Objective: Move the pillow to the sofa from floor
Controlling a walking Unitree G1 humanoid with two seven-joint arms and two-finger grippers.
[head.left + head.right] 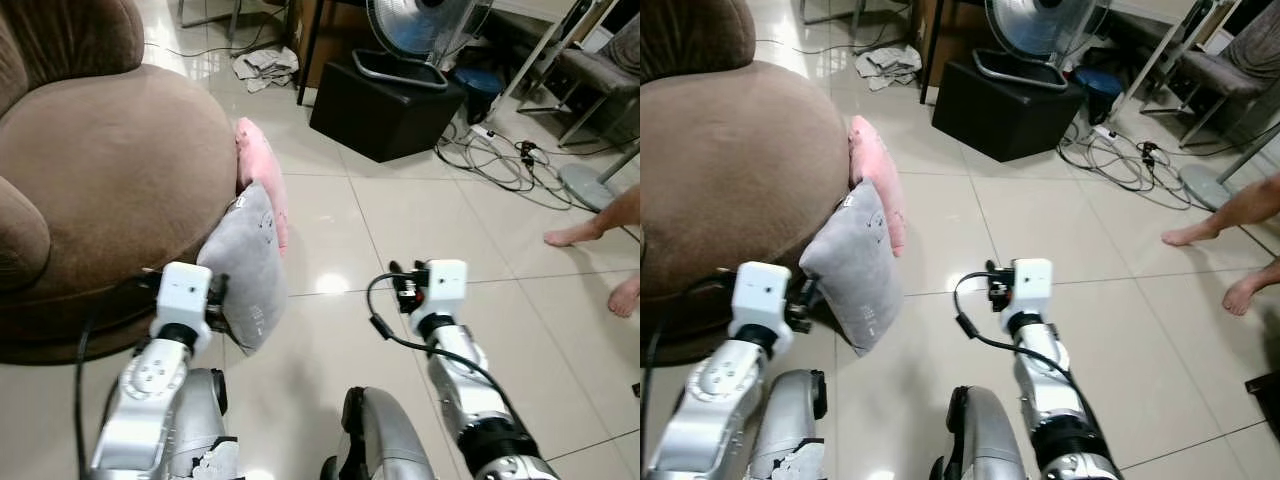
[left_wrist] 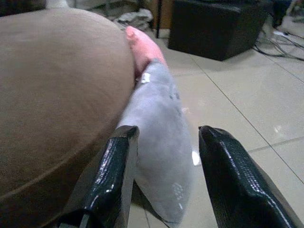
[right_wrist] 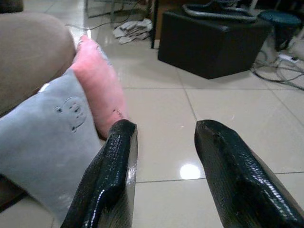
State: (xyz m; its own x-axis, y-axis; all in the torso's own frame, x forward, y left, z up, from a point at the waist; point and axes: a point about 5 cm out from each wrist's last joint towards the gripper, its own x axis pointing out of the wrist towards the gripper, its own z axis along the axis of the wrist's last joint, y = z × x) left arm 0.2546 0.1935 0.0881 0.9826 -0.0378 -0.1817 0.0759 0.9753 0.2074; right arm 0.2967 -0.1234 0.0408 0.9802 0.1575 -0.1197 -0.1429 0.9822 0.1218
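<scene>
Left eye view: the grey pillow (image 1: 247, 268) is seen leaning upright against the brown sofa (image 1: 100, 170), lower end on the tiled floor (image 1: 420, 230), a pink pillow (image 1: 264, 180) just behind it. The left gripper (image 1: 215, 300) is held at its lower edge; the right gripper (image 1: 400, 285) is held well apart over bare tile.
Right eye view: a person's bare feet (image 1: 1210, 232), loose cables (image 1: 1120, 160), a black box (image 1: 1005, 105) and a fan (image 1: 1040, 30) are placed beyond; none is judged to block the lift.
Left wrist view: the fingers (image 2: 111, 175) are spread, the grey pillow between them but not pinched.
Right wrist view: the fingers (image 3: 111, 175) are parted, nothing held.
Risk: a thin corner pinch may be lost and the pillow dropped.
Risk: the pink pillow may be dragged along.
</scene>
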